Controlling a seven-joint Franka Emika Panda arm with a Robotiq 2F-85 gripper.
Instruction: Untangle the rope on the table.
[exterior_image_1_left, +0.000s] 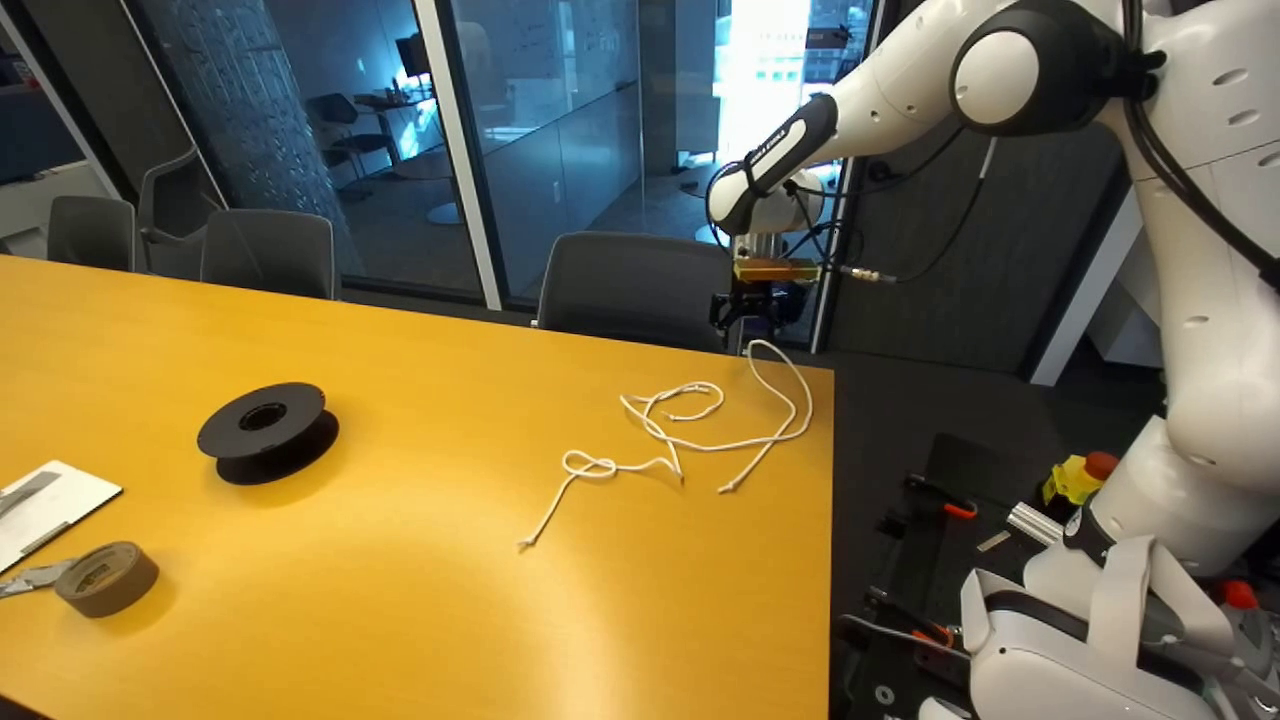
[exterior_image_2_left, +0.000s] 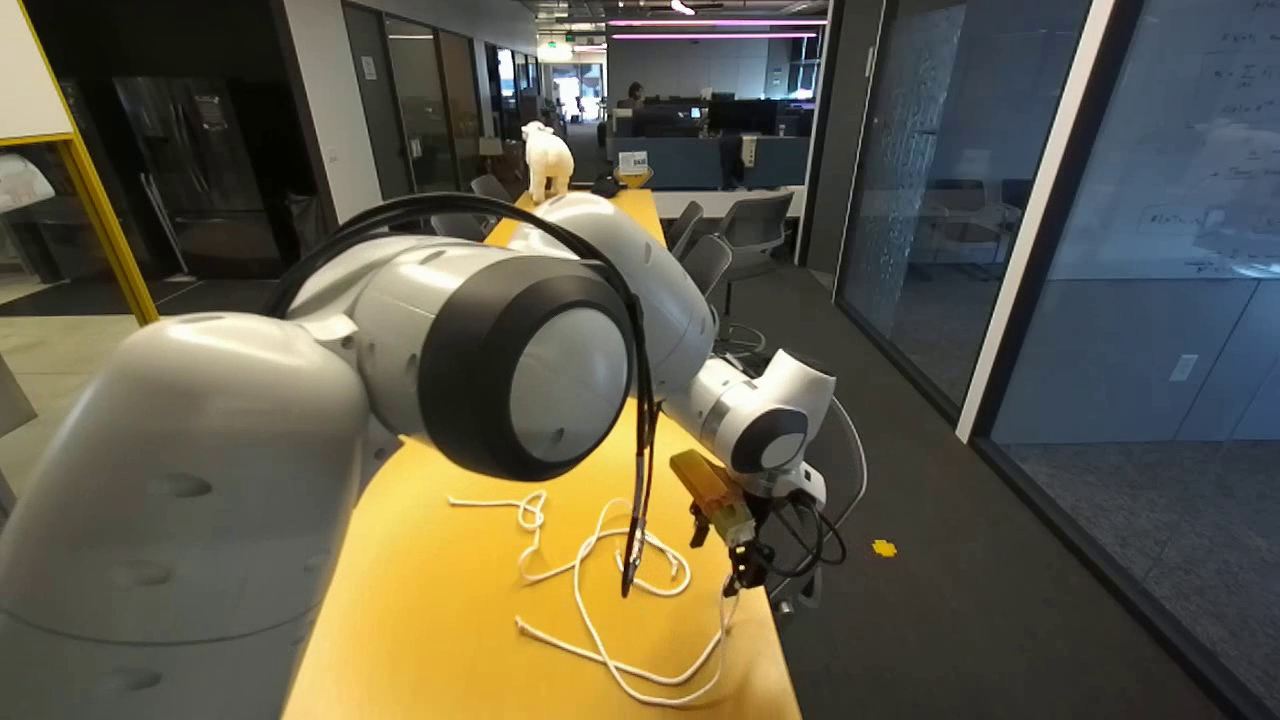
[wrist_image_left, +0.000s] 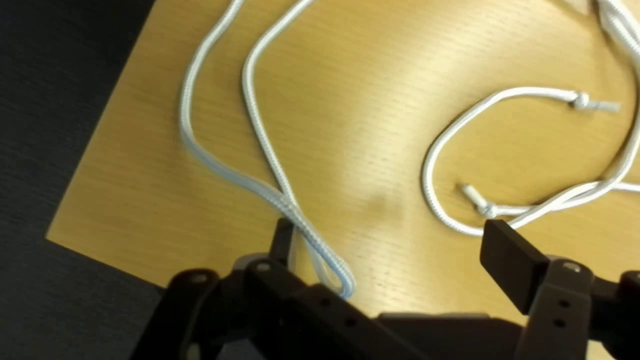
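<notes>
Braided white rope (wrist_image_left: 291, 206) loops across a glossy, wood-grained yellow-orange worktop (exterior_image_1_left: 420, 600); blocky black fingers (wrist_image_left: 513, 268) spread wide, unclenched; handwriting (exterior_image_2_left: 1180, 217) on a glass wall (exterior_image_2_left: 1130, 170) is illegible.

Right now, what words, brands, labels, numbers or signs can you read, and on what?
Nothing reads clearly.
Arm's wrist link: lettering too small.
Tape roll: marking inside too small.
Glass wall: handwriting too faint.
Far white card: too blurred.
Posted paper: too small.
Fridge sticker: blurred.

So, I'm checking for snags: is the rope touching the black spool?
Apart: in an exterior view, a broad stretch of table separates the rope from the black spool.
</notes>
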